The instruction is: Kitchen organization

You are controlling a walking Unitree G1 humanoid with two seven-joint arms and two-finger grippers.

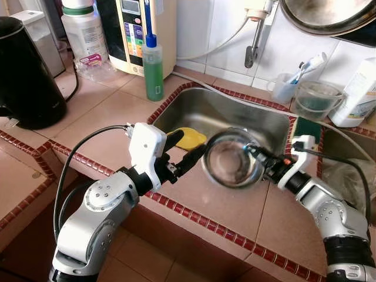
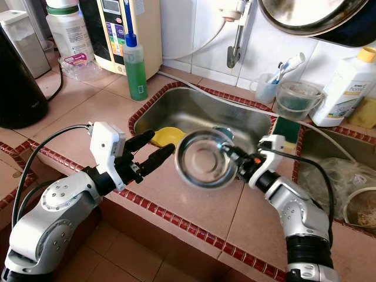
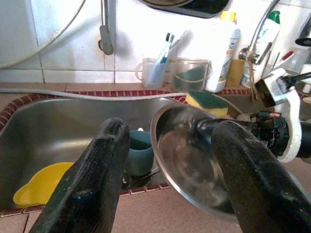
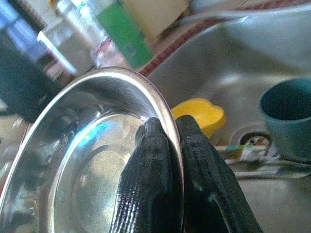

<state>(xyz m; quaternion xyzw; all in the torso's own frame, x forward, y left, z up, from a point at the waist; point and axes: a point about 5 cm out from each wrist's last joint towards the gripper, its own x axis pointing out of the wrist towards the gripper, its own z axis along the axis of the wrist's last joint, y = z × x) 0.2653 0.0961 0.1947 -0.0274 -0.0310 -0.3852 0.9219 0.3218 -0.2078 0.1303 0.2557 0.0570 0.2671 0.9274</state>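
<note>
Nearest me, my right gripper (image 4: 167,145) pinches the round stainless-steel bowl (image 1: 233,158) by its rim above the steel sink (image 1: 194,108); my left gripper (image 3: 170,160) is spread beside it, probably for a handover

- Home kitchen.
- Steel sink (image 1: 194,108) set in tiled counter (image 1: 100,111).
- Kettle (image 1: 23,76), soap bottle (image 1: 153,67), sponge (image 3: 206,101), toothbrush cup (image 1: 286,89) along the wall.

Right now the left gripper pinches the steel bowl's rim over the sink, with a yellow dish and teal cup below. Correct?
Not quite: the right gripper pinches the steel bowl's rim, as the right wrist view shows. The left gripper is open beside it. Yellow dish and teal cup are in the sink.
</note>
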